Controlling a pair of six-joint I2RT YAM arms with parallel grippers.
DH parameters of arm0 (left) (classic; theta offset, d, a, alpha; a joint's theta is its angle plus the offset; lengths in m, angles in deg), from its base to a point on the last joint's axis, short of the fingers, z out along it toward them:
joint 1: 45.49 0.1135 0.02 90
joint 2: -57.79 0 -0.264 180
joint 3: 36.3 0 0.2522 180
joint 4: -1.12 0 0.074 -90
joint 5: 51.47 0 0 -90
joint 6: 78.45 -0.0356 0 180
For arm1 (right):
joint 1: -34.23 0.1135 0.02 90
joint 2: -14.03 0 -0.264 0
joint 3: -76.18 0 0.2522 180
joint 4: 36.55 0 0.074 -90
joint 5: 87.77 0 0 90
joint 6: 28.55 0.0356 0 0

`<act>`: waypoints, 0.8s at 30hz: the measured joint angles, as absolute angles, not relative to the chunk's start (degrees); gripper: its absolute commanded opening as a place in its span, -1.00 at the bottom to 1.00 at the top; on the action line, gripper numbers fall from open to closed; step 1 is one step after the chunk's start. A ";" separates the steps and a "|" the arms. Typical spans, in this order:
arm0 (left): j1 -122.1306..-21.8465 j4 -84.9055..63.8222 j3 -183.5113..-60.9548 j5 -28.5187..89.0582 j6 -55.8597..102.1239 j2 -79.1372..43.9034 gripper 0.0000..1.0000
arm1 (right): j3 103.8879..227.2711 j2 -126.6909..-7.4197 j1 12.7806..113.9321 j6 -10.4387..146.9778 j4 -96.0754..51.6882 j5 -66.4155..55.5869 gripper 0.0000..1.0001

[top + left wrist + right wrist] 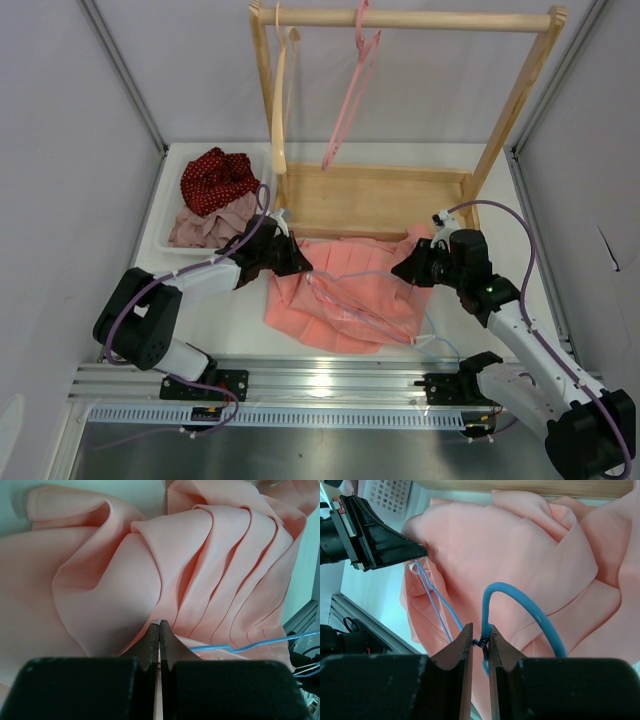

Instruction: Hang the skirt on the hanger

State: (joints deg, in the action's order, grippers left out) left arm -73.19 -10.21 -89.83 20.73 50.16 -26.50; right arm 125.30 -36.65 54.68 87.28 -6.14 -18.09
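The white table (230, 320) spreads out in front of my 2 arms. At its far side stands the wooden rack (400, 20), with a pink hanger (350, 100) and a wooden hanger (280, 110) on its rail.

The skirt (345, 290), salmon pink and pleated, lies crumpled on the table between my grippers, its far edge against the base of the rack. From my left wrist I see its pleats (100, 580) fanning away from my fingertips. From my right wrist its folds (520, 555) fill most of the view.

To the left sits a white bin (172, 200) holding a red dotted cloth (215, 180) and, nearer me, a dull pink cloth (205, 228).

The blue hanger (520, 592) is held up over the skirt. Its hook curves up beside my right fingers, and its thin arms run across the cloth toward my left gripper (420, 552). Seen from above, it shows only as faint lines (350, 275) on the skirt.

My left gripper (160, 625) is fully closed at the skirt's left edge (300, 265), pinching the cloth where the folds gather at my tips. My right gripper (481, 642) is clamped on the twisted wire neck just below the hanger's hook, at the skirt's right side (408, 270).
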 measured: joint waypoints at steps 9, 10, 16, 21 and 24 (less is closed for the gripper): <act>-73.13 -10.27 -89.83 20.16 50.05 -26.17 -1.00 | 124.77 -37.52 54.85 87.37 -7.19 -17.22 -1.00; -73.11 -10.27 -89.83 20.09 50.01 -25.93 -1.00 | 124.77 -37.50 54.96 87.41 -7.24 -16.62 -1.00; -73.06 -10.36 -89.94 19.81 49.55 -25.43 -1.00 | 124.47 -37.13 55.59 88.22 -8.40 -14.44 -1.00; -73.04 -10.65 -89.99 19.83 49.16 -25.39 -1.00 | 124.45 -37.13 56.34 88.74 -9.88 -14.18 -1.00; -73.04 -11.26 -90.38 20.03 48.98 -25.37 -1.00 | 124.23 -37.07 56.80 88.81 -10.91 -14.22 -1.00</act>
State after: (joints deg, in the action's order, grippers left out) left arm -73.04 -11.26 -90.38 20.03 48.98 -25.37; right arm 124.23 -37.07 56.80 88.81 -10.91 -14.22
